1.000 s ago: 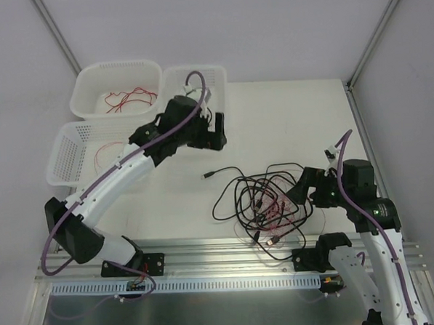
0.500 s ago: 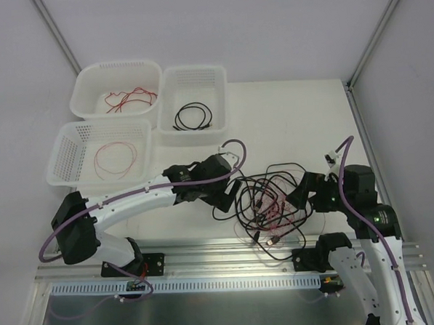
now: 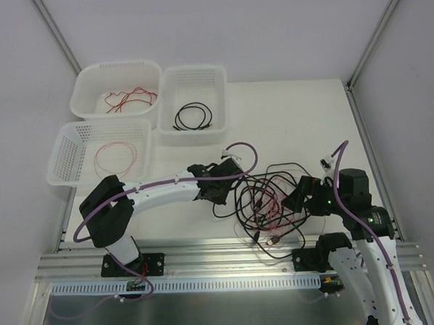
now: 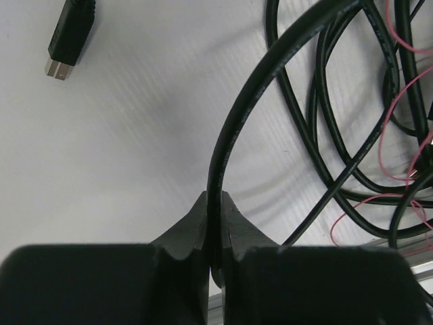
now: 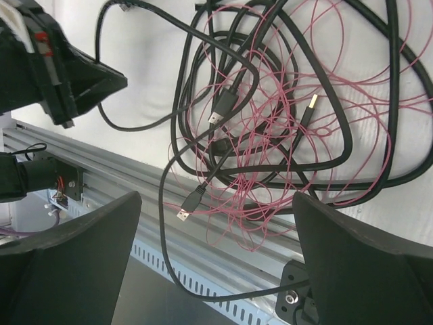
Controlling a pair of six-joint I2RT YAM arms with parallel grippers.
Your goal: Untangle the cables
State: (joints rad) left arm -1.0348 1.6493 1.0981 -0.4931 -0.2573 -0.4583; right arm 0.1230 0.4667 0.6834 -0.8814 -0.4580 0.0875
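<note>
Top view: cables [image 3: 271, 203], one tangled heap on the table [image 3: 288, 122] by the front rail [image 3: 207, 255], between your two arms.

Left wrist: left gripper [image 4: 215, 210] clamped on one black cable [image 4: 231, 132], which runs straight up from the pinch, then arcs right into the heap. Pull and you may drag the whole knot, since other loops cross it.

Right wrist: right gripper [image 5: 216, 250] spread wide, empty, over red wires [image 5: 287, 122].

A white table [image 3: 288, 122] carries three white plastic baskets at the far left. The corner basket [image 3: 117, 64] and its neighbour basket [image 3: 192, 69] stand side by side, with a third basket [image 3: 69, 145] just nearer. A loose tangle of black and red cables [image 3: 270, 203] lies near right, apart from them. A metal rail [image 3: 207, 250] runs along the near edge.
</note>
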